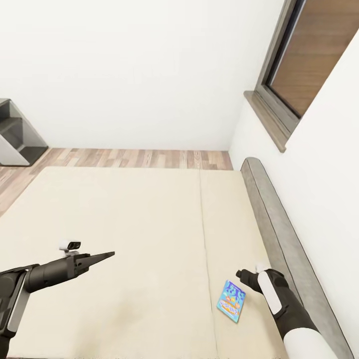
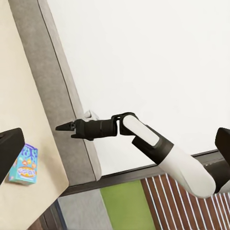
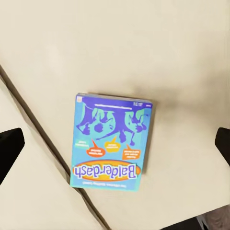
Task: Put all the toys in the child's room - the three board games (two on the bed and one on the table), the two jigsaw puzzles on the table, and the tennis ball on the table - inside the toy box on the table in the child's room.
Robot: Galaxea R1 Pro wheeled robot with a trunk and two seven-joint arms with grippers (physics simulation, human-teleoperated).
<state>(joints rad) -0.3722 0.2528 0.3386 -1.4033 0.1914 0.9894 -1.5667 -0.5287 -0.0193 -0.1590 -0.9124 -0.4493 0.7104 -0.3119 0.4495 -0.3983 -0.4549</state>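
**Lining up on the blue game box on the bed**

I have the right end effector (image 1: 243, 274) hanging above the bed (image 1: 124, 224), and the blue game box (image 1: 231, 301) lies flat on the mattress just past it, at about 5 o'clock in my head view, close to the seam (image 1: 203, 224) and not far from the grey padded edge (image 1: 279, 234). In the right wrist view the box (image 3: 112, 141) sits nearly centred between the two dark fingertips (image 3: 9, 148), which stand wide apart at the frame's sides, so I read that end effector as open and holding nothing. There is a clear gap between it and the box.

The left end effector (image 1: 102, 257) points out over the mattress at about 8 o'clock, its fingers wide apart in the left wrist view; I judge it open and empty.

To do this pick well, I think I need to:
- come straight down, keeping the box centred between the fingers;
- turn the wrist so the fingers span the box's narrow width, not its length;
- sink the fingertips slightly into the soft mattress, since the box is thin and lies flush;
- stay clear of the seam, where a finger could snag.

The desk and tray are out of sight for now.
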